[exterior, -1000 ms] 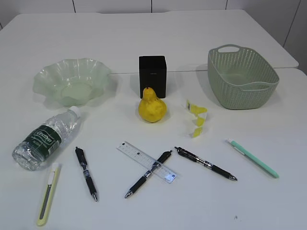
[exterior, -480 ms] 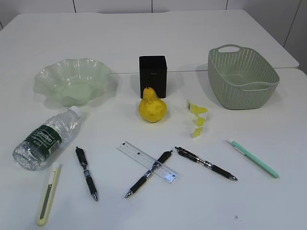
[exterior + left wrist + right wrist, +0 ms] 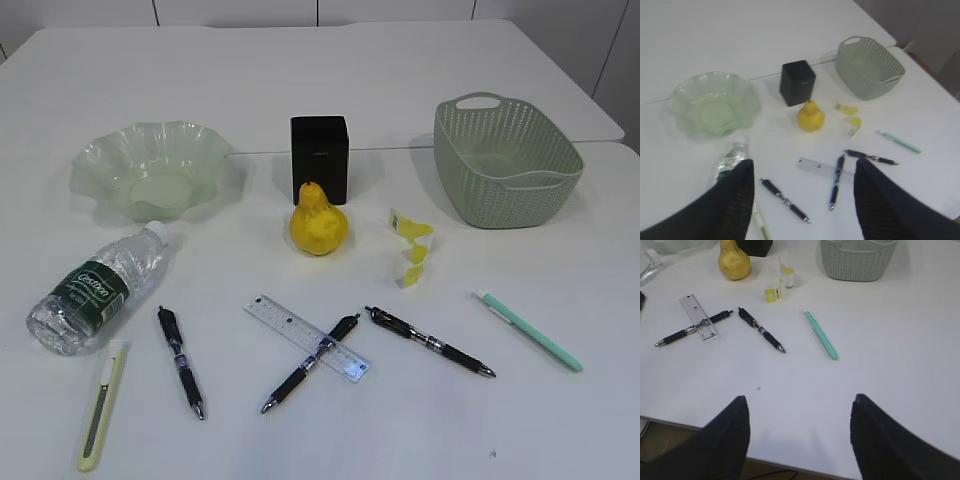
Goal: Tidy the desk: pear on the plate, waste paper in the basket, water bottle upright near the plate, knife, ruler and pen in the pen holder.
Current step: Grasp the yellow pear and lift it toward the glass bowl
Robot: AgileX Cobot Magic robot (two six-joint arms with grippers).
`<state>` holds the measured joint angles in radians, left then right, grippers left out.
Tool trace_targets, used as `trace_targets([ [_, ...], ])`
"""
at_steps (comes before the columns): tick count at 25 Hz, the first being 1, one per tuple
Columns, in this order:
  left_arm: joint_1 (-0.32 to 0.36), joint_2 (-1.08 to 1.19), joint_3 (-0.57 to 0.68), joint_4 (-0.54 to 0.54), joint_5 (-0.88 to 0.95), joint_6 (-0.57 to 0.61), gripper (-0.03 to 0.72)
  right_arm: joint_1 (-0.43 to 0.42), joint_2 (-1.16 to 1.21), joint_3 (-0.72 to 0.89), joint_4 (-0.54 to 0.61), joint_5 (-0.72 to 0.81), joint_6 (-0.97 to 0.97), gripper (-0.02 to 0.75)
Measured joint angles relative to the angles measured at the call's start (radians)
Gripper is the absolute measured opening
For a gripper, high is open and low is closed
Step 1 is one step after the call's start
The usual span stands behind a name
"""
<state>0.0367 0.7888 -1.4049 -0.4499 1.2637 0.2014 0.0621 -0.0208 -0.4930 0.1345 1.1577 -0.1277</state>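
Note:
In the exterior view the yellow pear (image 3: pixel 318 222) stands in front of the black pen holder (image 3: pixel 319 158). The green glass plate (image 3: pixel 150 170) is at the left and the basket (image 3: pixel 505 160) at the right. The water bottle (image 3: pixel 95 290) lies on its side. The yellow knife (image 3: pixel 100 405), clear ruler (image 3: pixel 305 337), three black pens and a green pen (image 3: pixel 527 330) lie along the front. Yellow waste paper (image 3: pixel 412 245) sits right of the pear. My left gripper (image 3: pixel 803 165) hangs open high above the pens. My right gripper (image 3: pixel 800 399) is open over the table's front edge. Both hold nothing.
One black pen (image 3: pixel 308 363) lies across the ruler. The table's front edge (image 3: pixel 715 426) runs just under my right gripper. A seam between two tabletops (image 3: pixel 400 148) passes behind the pen holder and basket.

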Motion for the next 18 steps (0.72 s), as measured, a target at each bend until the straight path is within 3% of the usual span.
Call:
trace_targets([
  [4, 0.0, 0.158, -0.156, -0.109, 0.002, 0.0, 0.469, 0.0, 0.0, -0.011, 0.002, 0.028, 0.056, 0.501],
  [11, -0.003, 0.408, -0.39, -0.111, 0.002, 0.0, 0.506, 0.0, 0.104, -0.026, 0.014, 0.109, 0.234, 0.501],
  [18, -0.005, 0.532, -0.475, -0.103, 0.002, 0.002, 0.508, 0.0, 0.323, -0.037, 0.07, 0.109, 0.264, 0.501],
])
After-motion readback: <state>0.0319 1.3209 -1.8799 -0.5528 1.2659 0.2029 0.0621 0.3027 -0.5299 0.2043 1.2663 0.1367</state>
